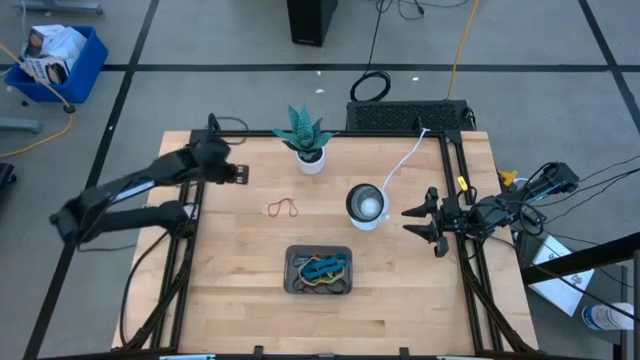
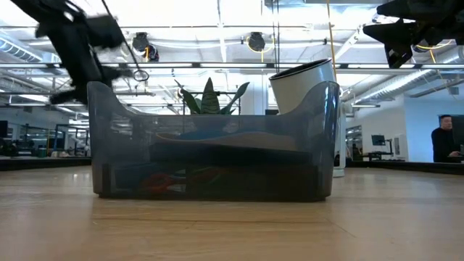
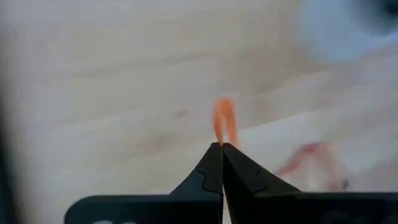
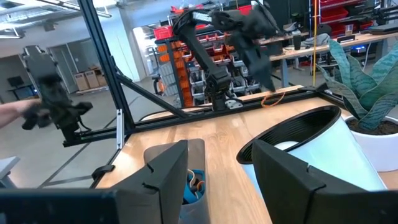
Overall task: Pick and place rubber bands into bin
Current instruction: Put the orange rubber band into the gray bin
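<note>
The left claw [image 3: 222, 147], clamped on an orange rubber band [image 3: 224, 121], hangs beyond and left of the bin [image 1: 319, 287]; right claw [image 4: 214, 168] gapes idle.

The bin [image 1: 293, 285], a small dark grey shallow tray with rounded corners, sits flat near the table's front edge, midway across, and holds a tangled heap of bands [image 1: 326, 268] in blue, yellow-green and dark tones. Seen level from the front, its walls are translucent, with red-orange and blue loops showing low inside. One orange band [image 3: 224, 119] is pinched at its end between the shut fingers of the left gripper [image 3: 221, 147], its loop standing out past the tips above the wood, and a red band [image 1: 283, 208] lies flat on the table just behind the bin toward the left.
</note>
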Robot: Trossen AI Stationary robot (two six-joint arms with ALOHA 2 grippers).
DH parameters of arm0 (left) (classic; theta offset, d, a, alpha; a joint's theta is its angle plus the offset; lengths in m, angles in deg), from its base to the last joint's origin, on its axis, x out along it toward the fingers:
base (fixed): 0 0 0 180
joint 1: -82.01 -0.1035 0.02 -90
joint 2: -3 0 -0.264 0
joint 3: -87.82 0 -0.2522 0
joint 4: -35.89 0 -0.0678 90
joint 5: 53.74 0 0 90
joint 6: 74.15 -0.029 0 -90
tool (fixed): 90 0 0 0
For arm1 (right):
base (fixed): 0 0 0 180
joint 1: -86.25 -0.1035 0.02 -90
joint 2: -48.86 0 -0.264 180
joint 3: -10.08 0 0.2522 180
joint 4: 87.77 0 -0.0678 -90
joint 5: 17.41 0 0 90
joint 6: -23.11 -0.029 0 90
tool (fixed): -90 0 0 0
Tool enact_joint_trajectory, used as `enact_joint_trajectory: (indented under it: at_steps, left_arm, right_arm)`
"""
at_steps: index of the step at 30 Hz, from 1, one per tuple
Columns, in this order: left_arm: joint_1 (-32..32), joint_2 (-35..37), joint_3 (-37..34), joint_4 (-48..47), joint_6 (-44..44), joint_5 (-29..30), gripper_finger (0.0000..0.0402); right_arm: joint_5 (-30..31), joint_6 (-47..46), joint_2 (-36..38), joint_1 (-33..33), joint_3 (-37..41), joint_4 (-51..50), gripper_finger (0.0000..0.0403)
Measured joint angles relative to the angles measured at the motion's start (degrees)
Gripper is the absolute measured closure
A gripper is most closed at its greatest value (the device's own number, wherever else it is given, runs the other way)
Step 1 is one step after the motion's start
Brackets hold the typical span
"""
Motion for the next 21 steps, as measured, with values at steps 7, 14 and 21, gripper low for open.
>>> enact_joint_trajectory:
  at_steps: [7, 14, 21]
  left_arm:
    - [2.26, 17.05, 0.02, 18.18, -2.8, -11.28, 0.04]
    - [6.22, 25.29, 0.13, 44.95, -3.6, -24.92, 0.0401]
    - [11.18, 24.46, 3.13, 55.86, -3.73, -29.17, 0.0401]
  right_arm:
    - [0.0, 0.17, 0.02, 0.0, 0.0, 0.96, 0.0227]
    - [0.07, 0.44, 0.0, 0.0, 0.0, 1.62, 0.0231]
    - [0.13, 3.28, 0.01, 0.0, 0.0, 4.79, 0.0227]
